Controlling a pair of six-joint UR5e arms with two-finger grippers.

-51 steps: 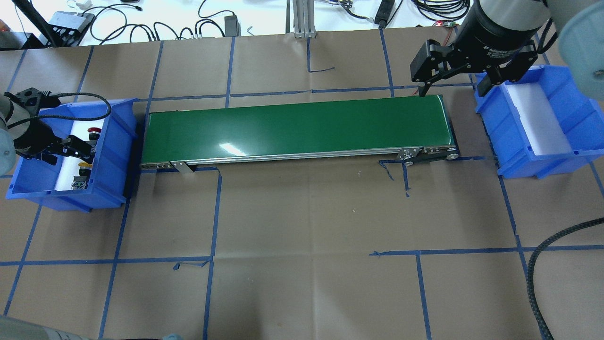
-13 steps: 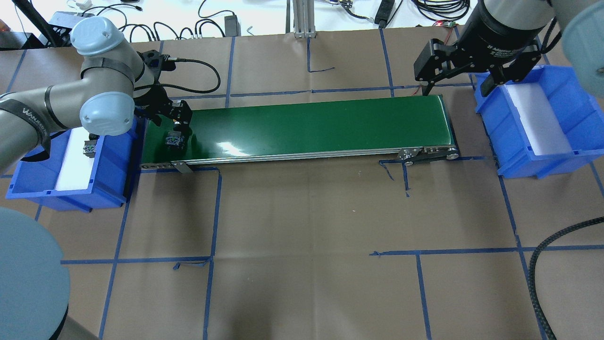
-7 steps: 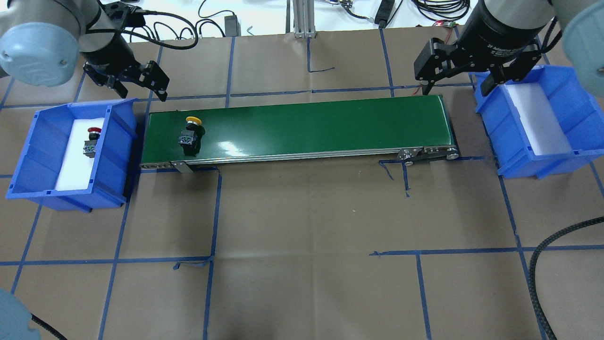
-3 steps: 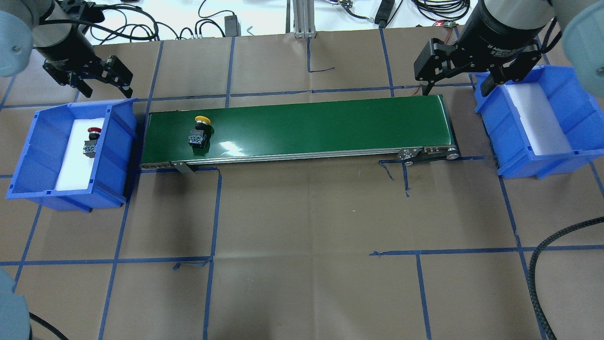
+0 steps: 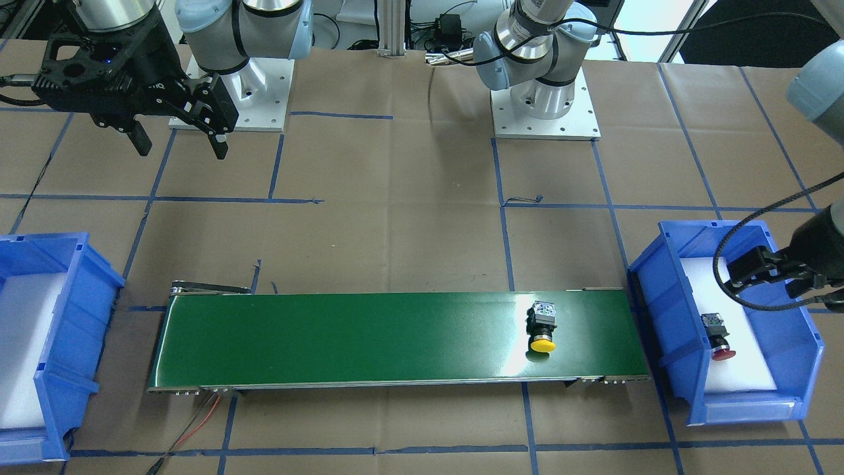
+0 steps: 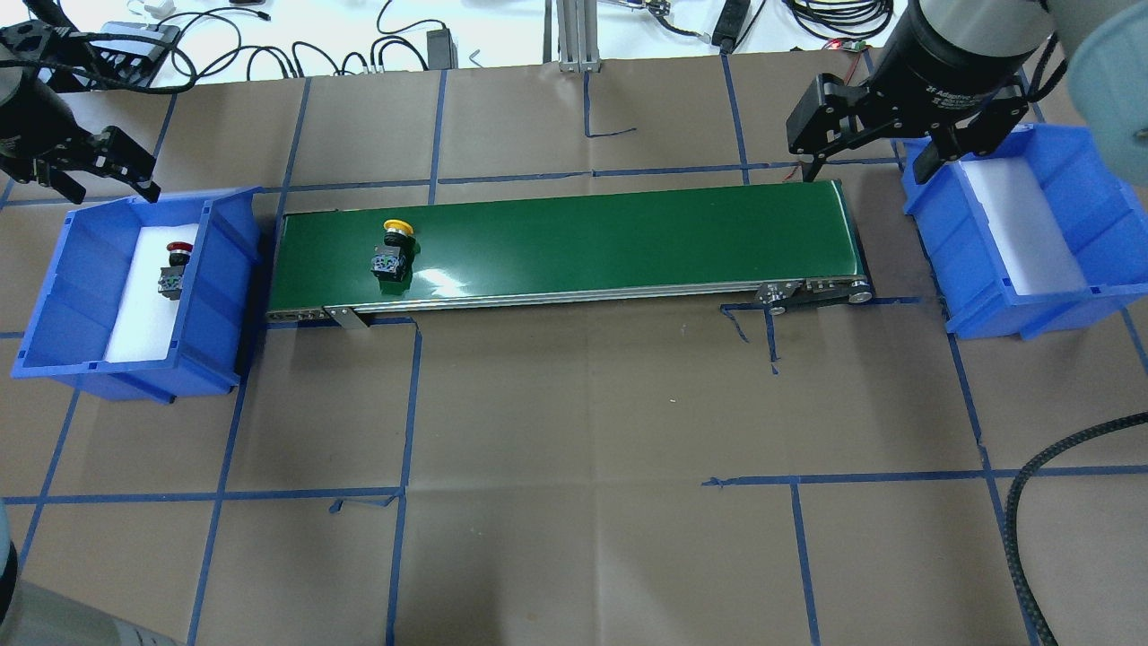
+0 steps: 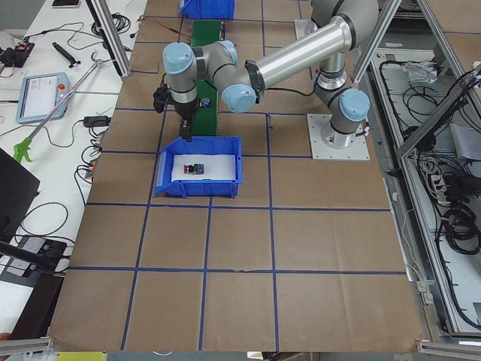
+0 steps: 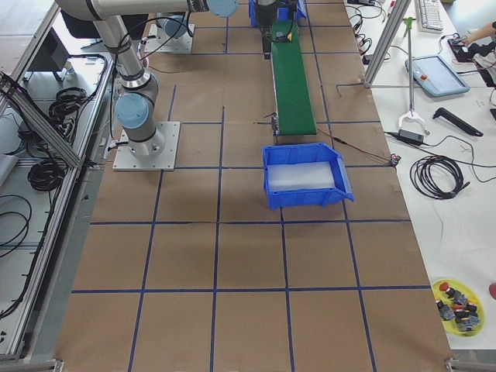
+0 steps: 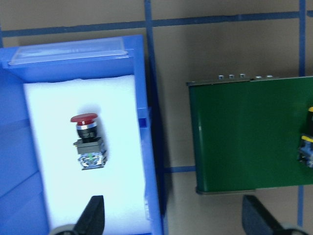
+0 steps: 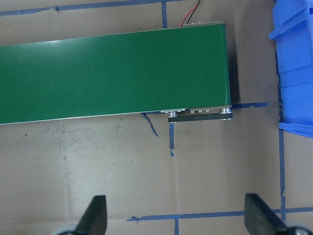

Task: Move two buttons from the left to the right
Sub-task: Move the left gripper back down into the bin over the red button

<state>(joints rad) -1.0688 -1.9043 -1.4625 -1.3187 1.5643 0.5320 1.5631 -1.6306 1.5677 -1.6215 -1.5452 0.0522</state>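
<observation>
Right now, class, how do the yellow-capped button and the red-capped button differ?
The yellow-capped button has a yellow mushroom cap; the red-capped button a red one. The yellow-capped button lies on the green conveyor belt; the red-capped button lies in the left blue bin. Both lie on their sides.

Robotics lab: paper-covered taped table (image 6: pixel 574 404), conveyor belt (image 6: pixel 628 233), trailing cables (image 6: pixel 1010 538)

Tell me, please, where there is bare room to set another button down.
The green belt is bare from the yellow button to its right end. The right bin is wholly bare inside. In the left bin, the red button takes the far half; the half nearer the robot is free. Tightest spot: the left bin.
</observation>
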